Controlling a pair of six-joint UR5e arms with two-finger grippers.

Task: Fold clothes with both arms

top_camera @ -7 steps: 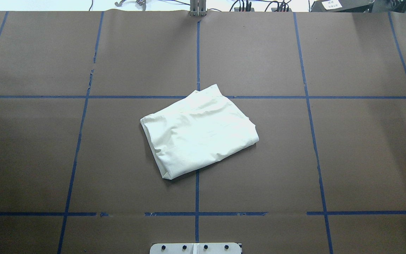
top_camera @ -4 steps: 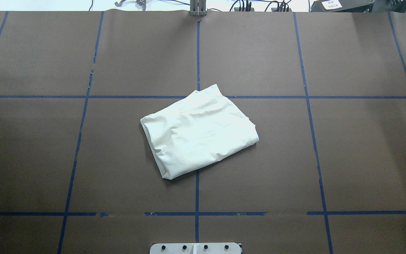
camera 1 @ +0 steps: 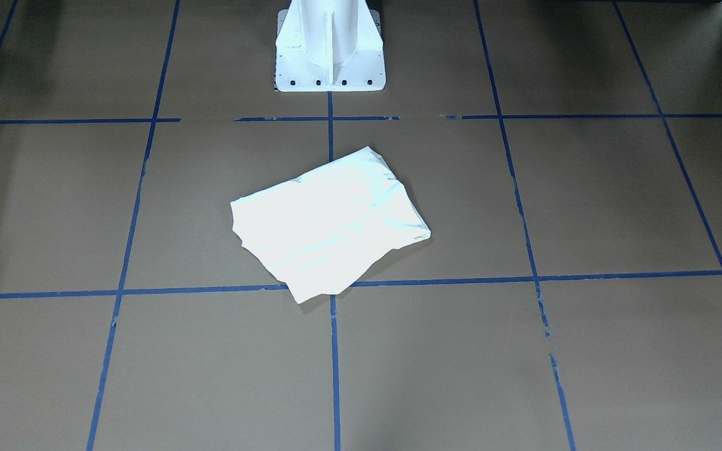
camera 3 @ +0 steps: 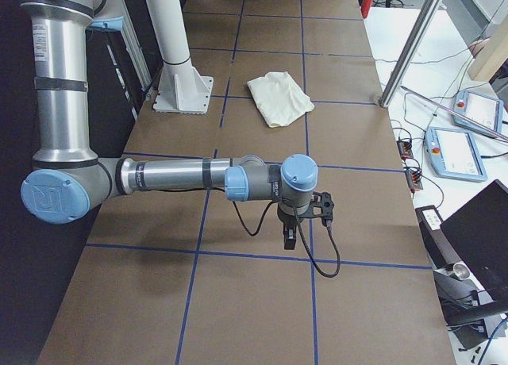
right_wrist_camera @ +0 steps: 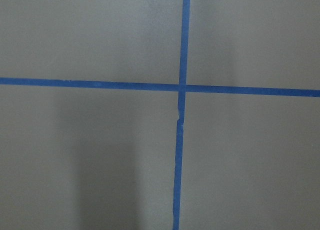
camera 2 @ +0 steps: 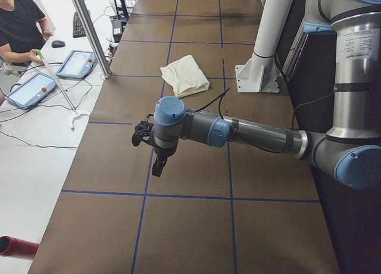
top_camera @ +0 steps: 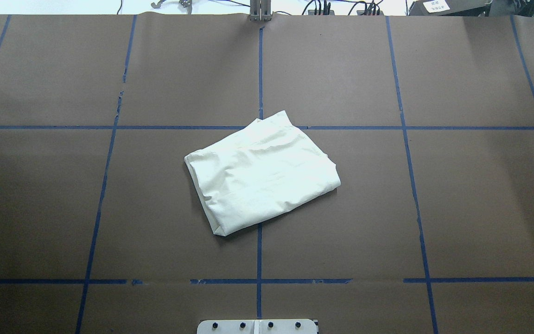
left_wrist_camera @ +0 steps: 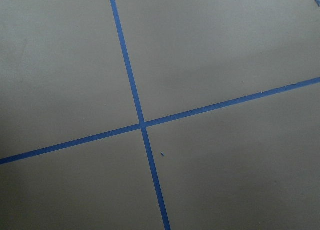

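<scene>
Shirt (top_camera: 262,174): folded soft rumpled rectangle, plain cream cotton up, mid-desk (top_camera: 457,208), askew to blue tape grid (top_camera: 259,255). Desk matte brown.
Left arm (camera 2: 256,134) over left end, right arm (camera 3: 175,176) over right end, both well apart from shirt. Jaws' state: cannot tell.

Outstretched left arm (camera 2: 256,134) level across mid-frame, left end effector (camera 2: 157,168) pointing down, right arm (camera 3: 175,176) likewise, right end effector (camera 3: 290,240) down, grip state seemingly unreadable

You'll find the shirt (top_camera: 262,174) at mid-table (top_camera: 434,208), ahead of the pedestal (camera 1: 329,56); the left gripper (camera 2: 157,168) hangs over the left end, the right gripper (camera 3: 290,241) over the right.
</scene>
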